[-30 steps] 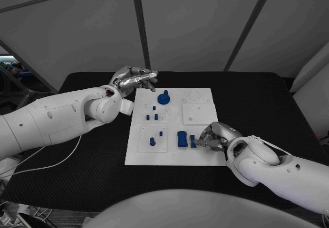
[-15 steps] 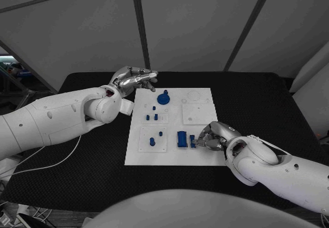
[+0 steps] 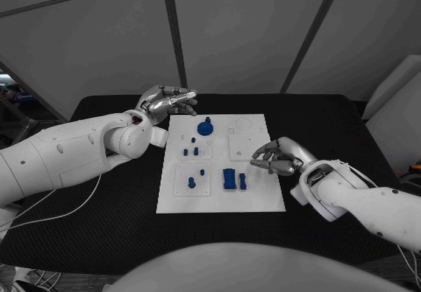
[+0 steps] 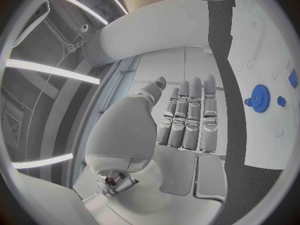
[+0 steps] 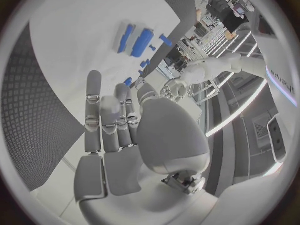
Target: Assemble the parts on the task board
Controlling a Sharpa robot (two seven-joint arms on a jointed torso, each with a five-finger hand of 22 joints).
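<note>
The task board [image 3: 219, 201] lies mid-bench with blue parts [image 3: 230, 178] seated on it. The right hand [image 3: 276, 158] is held empty, fingers loosely curled, beside them; the left hand [image 3: 167, 100], fingers extended and empty, is parked at the far-left corner, seemingly clear of the work.

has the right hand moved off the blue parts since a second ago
Yes. The right hand has moved away from the blue block, toward the board's right edge and farther up it.

The small blue pegs [image 3: 196, 150] on the task board [image 3: 254, 194] are short and stand upright. The right hand [image 3: 277, 159] holds nothing under its curled fingers.
</note>
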